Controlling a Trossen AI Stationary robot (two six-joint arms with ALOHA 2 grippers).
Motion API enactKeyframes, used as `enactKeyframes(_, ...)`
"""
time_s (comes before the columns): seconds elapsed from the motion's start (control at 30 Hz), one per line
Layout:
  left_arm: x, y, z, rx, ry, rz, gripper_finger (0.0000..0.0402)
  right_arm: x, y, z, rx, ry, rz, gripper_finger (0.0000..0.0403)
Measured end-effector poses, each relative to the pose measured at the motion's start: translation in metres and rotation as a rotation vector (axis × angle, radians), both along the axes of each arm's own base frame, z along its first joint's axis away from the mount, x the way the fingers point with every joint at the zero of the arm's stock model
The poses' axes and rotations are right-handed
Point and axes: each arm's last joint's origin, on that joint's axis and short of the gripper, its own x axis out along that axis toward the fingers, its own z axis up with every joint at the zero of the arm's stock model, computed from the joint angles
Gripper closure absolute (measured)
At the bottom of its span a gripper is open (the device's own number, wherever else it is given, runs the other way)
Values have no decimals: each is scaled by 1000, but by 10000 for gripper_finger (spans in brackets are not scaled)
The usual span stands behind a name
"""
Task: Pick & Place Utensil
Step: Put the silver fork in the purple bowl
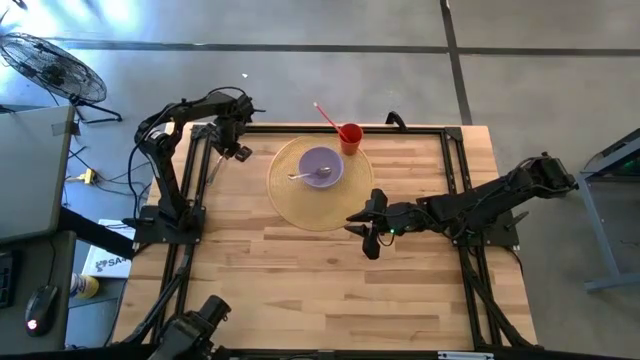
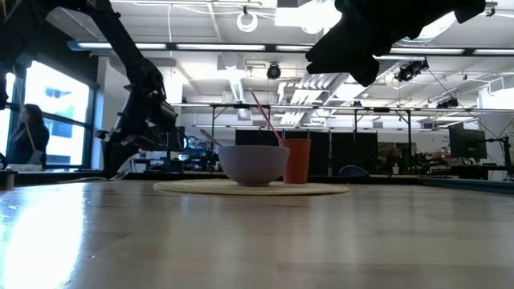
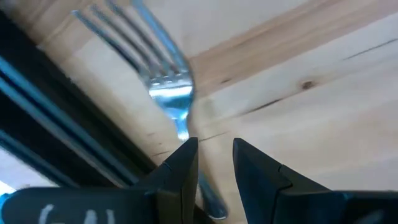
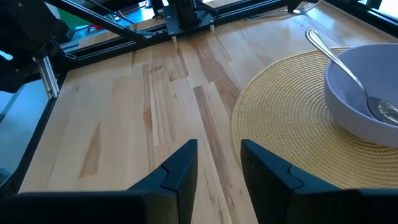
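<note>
The shiny metal fork point(image 3: 163, 79) lies flat on the pale wooden surface point(image 1: 330, 270) at its far-left edge, beside the black frame rail. The left gripper point(image 3: 214, 163), narrowly parted, straddles its handle; closing off-centre could skid it away. The right gripper point(image 4: 217, 163) hovers spread near the woven round placemat point(image 4: 283, 124).

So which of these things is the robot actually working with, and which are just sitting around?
In the job:
fork
left gripper, poised over the fork's handle
spoon in the purple bowl
woven placemat

Just lying about:
red cup with straw
right gripper, waiting
fan
</note>
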Motion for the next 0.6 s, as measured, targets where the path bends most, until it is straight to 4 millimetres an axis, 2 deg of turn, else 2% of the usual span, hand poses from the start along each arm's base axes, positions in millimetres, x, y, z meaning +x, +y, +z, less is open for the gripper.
enactKeyframes(0.23, -1, -3, 1, -57, -57, 109, 306, 0, 0, 0, 0, 0, 0, 286)
enactKeyframes(0.6, 2, -3, 0, -2, -26, 212, 305, 0, 0, 0, 0, 0, 0, 286)
